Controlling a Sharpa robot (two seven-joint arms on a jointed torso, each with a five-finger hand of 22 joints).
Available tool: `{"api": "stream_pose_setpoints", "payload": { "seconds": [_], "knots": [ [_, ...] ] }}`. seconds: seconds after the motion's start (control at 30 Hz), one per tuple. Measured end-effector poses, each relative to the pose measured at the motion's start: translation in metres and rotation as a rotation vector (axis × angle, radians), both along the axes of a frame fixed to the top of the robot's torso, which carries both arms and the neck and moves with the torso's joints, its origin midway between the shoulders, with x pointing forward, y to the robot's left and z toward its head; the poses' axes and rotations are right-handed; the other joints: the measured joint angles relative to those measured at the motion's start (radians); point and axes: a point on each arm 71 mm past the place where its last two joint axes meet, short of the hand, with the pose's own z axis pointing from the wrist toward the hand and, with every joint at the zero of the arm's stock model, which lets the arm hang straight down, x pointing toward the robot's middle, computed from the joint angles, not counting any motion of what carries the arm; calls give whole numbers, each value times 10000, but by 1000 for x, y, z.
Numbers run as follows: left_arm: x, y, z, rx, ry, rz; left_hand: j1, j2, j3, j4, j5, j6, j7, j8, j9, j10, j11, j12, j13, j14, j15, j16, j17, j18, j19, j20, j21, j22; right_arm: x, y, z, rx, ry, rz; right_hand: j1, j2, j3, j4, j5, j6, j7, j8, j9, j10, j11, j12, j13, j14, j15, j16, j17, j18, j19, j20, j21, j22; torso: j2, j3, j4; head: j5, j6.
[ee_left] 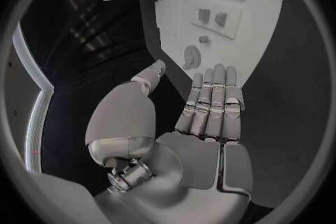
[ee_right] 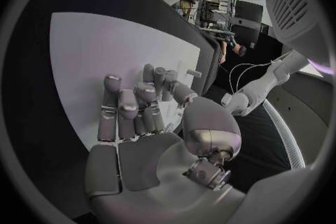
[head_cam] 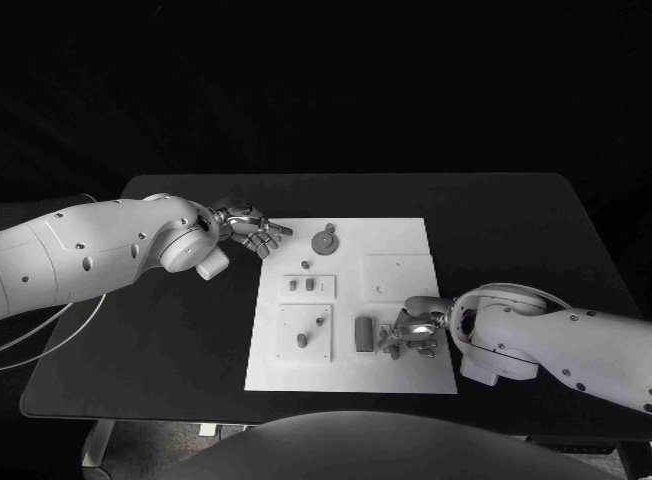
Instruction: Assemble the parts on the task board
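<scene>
Two hands out: my left hand (head_cam: 254, 230) spread, holds nothing; right hand (head_cam: 416, 332) curled by the part lying (head_cam: 362, 334) on the task board (head_cam: 398, 235), can't tell if gripping; could nudge it

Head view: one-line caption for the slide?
Left hand hovers open at the task board's far-left corner while the right hand curls over a dark part near its front edge.

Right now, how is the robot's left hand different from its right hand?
The left hand hangs by the far left corner of the task board, while the right hand is over the board's near right part. The left hand's fingers lie straight and together, holding nothing; the right hand's fingers curl down beside a dark part lying flat. Both are silver, on white arms.
</scene>
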Motion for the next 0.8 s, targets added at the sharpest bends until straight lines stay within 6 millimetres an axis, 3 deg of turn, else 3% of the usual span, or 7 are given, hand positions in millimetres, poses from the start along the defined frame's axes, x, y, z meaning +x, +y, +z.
{"api": "stream_pose_setpoints", "payload": {
  "seconds": [0.23,0.43,0.8],
  "knots": [
    [-1,0,-1,36,37,-7,0,0,0,0,0,0,0,0,0,0,0,0,0,0,0,0,-1,-1,0,0,0,0,2,-3,-1,-66,50,-321,-239,7,30,153,-1,-2,2,0,1,0,0,1,16,1,2,0,8,-2,0,0,0,0,0,1,0,-31,0],
    [-1,1,-2,54,62,-16,0,0,0,0,0,0,0,0,0,0,0,0,0,0,0,0,8,0,0,0,0,1,5,-7,-3,-312,6,-578,-430,-135,32,259,1,-33,32,38,-26,0,0,2,29,-1,5,0,14,1,0,0,0,0,-1,1,0,-38,0],
    [-2,0,-3,79,93,-30,36,-36,0,0,0,0,0,0,-1,0,0,0,1,0,0,0,7,0,0,0,0,2,7,-7,-3,-635,-51,-641,-486,-191,37,262,2,-33,32,38,-27,0,-1,2,39,0,6,0,22,3,1,-1,0,0,-1,5,-2,-48,0]
  ]
}}
